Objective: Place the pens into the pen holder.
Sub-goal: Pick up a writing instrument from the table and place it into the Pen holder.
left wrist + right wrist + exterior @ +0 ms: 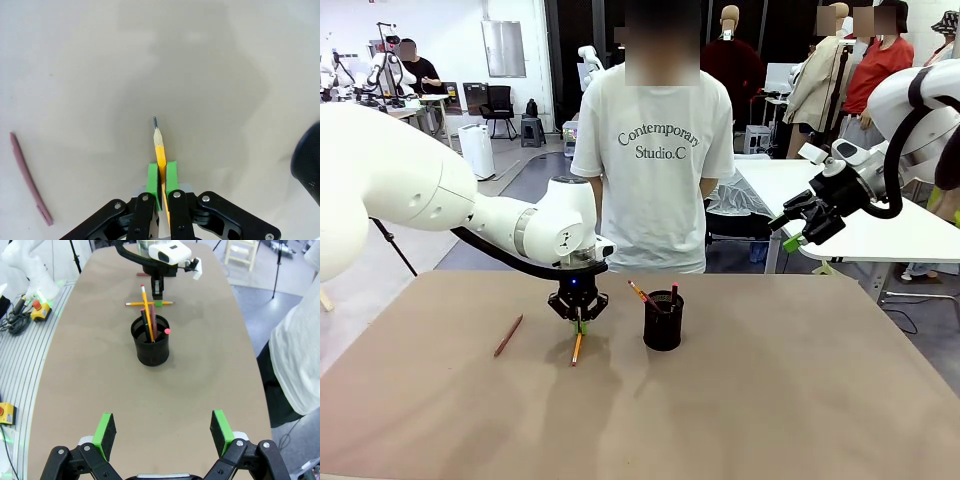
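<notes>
**Grasp step: yellow pen (160, 150) pinched where it lies, lift not yet begun.**

The yellow pen lies flat on the table (770, 400), about halfway back and left of the middle. The left gripper (579, 322) stands over it from above, its green pads pressed tight on the shaft. Just to the right stands the holder (663, 330), with several pens (149, 322) leaning inside. A brown pen (508, 335) lies loose nearer the left edge. The right gripper (790, 238) hangs high off the far right corner, fingers wide and empty. As I judge it, the next move is to raise the yellow pen clear, carry it right over the holder's rim, tip it upright and release it. The brown pen would then remain.
</notes>
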`<state>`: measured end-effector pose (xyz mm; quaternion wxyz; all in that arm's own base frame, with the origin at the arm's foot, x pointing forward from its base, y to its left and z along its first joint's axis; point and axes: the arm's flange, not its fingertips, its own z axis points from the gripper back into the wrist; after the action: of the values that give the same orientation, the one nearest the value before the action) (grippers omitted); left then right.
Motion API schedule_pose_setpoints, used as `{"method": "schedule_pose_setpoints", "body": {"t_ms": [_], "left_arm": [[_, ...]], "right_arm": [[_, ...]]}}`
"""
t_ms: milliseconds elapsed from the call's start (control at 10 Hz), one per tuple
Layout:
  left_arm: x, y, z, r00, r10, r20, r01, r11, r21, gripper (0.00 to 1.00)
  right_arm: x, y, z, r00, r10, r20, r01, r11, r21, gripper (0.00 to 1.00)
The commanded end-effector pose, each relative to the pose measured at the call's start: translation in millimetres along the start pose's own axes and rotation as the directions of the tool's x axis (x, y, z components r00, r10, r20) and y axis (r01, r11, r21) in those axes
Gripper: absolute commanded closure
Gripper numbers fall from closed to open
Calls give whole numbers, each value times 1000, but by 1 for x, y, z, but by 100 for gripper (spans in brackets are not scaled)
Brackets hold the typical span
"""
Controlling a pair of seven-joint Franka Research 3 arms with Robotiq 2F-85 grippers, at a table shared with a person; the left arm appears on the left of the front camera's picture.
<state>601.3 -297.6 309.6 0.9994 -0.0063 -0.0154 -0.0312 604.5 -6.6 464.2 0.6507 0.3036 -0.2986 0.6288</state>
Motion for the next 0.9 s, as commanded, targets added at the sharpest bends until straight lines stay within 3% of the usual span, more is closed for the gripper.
{"method": "schedule_pose_setpoints", "body": {"t_ms": [0, 200, 400, 600, 800], "left_arm": [[-5, 6, 2, 997, -63, -48, 58, 993, -98, 100], [-13, 24, 20, 991, -128, -45, 112, 961, -253, 100], [-26, 44, 40, 980, -199, 24, 195, 921, -337, 100], [-36, 65, 60, 938, -316, 143, 347, 837, -423, 100], [-50, 82, 82, 862, -393, 320, 506, 707, -494, 100]], "right_arm": [[3, 0, 1, 1000, 7, -6, -7, 1000, -6, 0], [3, 0, 1, 1000, 7, -6, -7, 1000, -6, 0], [3, 0, 1, 1000, 7, -6, -7, 1000, -6, 0], [3, 0, 1, 1000, 7, -6, -7, 1000, -6, 0], [3, 0, 1, 1000, 7, -6, -7, 1000, -6, 0]]}}
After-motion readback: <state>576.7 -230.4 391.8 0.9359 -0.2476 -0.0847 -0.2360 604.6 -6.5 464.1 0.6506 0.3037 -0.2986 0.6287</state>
